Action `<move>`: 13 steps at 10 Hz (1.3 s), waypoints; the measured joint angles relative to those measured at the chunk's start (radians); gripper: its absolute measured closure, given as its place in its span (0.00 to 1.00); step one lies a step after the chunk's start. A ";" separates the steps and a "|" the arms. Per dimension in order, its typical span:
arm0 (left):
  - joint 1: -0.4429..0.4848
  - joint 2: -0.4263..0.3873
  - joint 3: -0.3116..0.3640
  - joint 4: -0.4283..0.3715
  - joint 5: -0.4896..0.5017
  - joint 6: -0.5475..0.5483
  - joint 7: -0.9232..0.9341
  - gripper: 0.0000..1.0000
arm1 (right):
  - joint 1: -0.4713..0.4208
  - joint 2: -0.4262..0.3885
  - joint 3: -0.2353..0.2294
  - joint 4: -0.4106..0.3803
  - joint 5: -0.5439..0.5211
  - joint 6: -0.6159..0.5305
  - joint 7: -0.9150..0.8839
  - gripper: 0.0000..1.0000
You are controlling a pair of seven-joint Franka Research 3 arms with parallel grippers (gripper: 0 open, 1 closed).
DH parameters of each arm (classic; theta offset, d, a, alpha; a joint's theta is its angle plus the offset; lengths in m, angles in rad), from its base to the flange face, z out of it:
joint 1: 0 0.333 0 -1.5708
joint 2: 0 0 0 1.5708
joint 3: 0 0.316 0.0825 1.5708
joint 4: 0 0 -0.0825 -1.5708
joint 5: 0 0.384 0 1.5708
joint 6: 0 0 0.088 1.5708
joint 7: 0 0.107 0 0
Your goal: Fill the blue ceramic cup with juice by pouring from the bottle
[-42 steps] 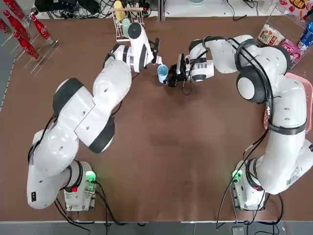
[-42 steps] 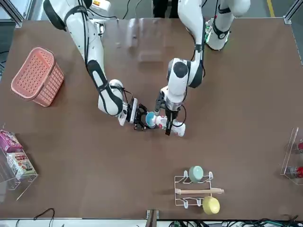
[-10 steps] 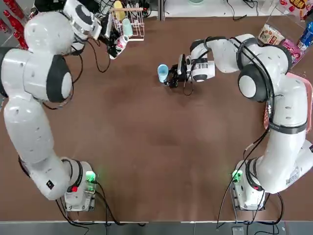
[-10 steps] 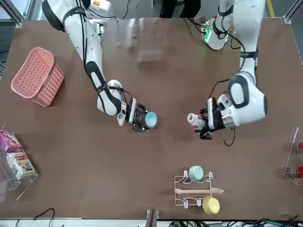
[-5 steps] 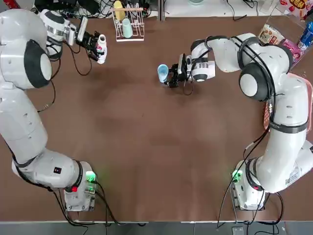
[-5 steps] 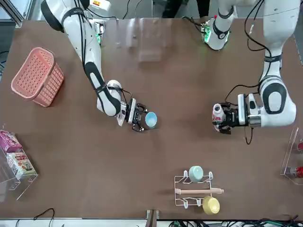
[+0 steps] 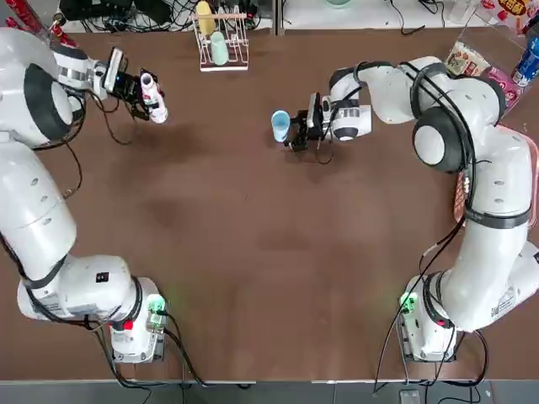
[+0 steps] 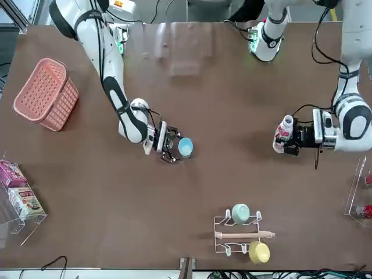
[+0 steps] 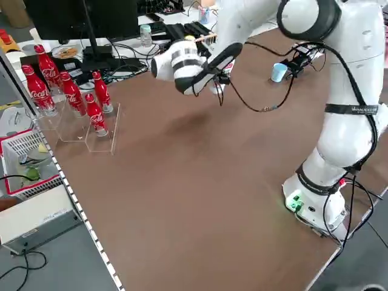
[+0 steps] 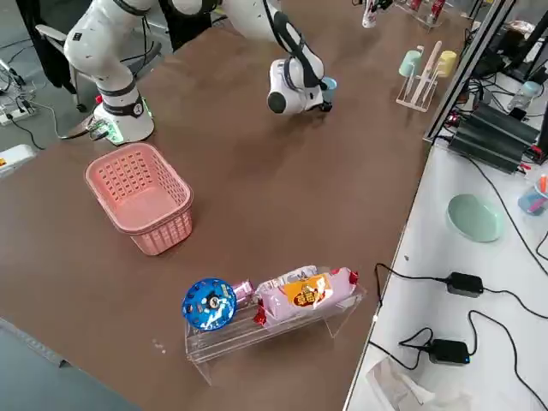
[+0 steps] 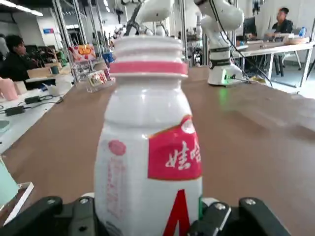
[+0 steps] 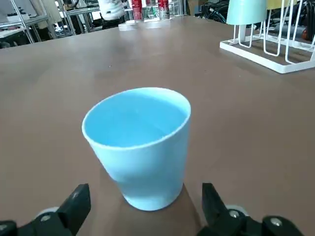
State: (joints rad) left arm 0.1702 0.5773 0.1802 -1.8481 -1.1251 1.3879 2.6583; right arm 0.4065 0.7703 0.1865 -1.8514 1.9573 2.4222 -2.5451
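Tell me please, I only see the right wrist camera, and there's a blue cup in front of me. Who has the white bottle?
Observer: The left tool has it. It is shut on the bottle, over by the left side of the table.
Operator: Is it above my cup?
Observer: No. The blue cup stands mid-table, and the bottle is well off to its left, past the wire rack.
Operator: Is anything behind my arm?
Observer: Yes, a pink basket sits on the table's right side.
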 joint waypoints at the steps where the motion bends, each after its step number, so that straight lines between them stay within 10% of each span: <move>1: 0.123 0.046 -0.110 0.027 -0.001 0.000 0.010 0.61 | -0.004 0.000 0.001 -0.002 0.000 0.000 -0.001 0.00; 3: 0.293 0.133 -0.264 0.090 -0.004 0.003 0.010 0.61 | -0.031 -0.006 0.021 -0.010 0.000 0.000 -0.015 0.00; 8: 0.307 0.237 -0.277 0.151 -0.014 0.041 0.009 0.61 | -0.207 -0.133 0.109 -0.101 -0.021 0.002 -0.061 0.00; 13: 0.377 0.284 -0.268 0.154 0.010 0.050 -0.024 0.61 | -0.337 -0.294 0.116 -0.144 -0.309 0.165 -0.028 0.00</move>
State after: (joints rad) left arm 0.5470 0.8612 -0.0875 -1.6938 -1.1154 1.4382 2.6346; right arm 0.0692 0.4765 0.3024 -1.9949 1.6478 2.5875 -2.5727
